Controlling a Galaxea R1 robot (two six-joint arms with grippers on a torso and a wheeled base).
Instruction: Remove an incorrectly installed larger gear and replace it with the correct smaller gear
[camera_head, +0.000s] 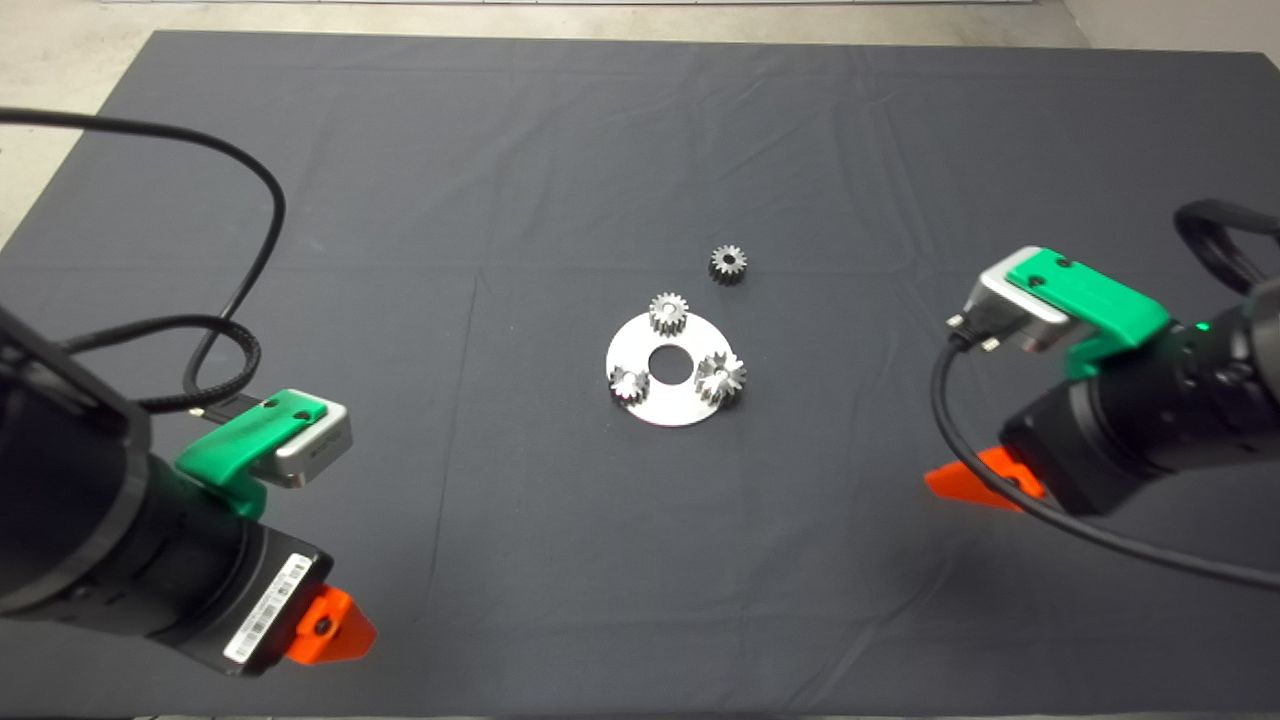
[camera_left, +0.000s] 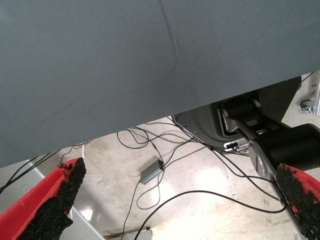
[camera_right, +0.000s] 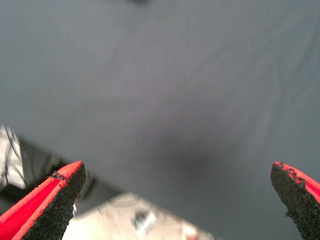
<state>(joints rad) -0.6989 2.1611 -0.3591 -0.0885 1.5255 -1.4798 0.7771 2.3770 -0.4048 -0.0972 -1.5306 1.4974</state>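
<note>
sitting on the round steel plate (camera_head: 640, 405) at its right-hand post, the larger gear (camera_head: 721, 379) is still installed, its flared teeth wider than the two small gears (camera_head: 668, 313) sharing the plate. the smaller gear (camera_head: 729, 264) lies loose on the dark mat (camera_head: 560, 150) just beyond the plate, apart from it. both hands wait low at the worktop's near corners, left hand (camera_left: 175, 210) and right hand (camera_right: 175, 200) each released and grasping nothing. removal looks not yet begun; the next move likely calls for a hand to reach in and lift the larger gear straight off its post.
</note>
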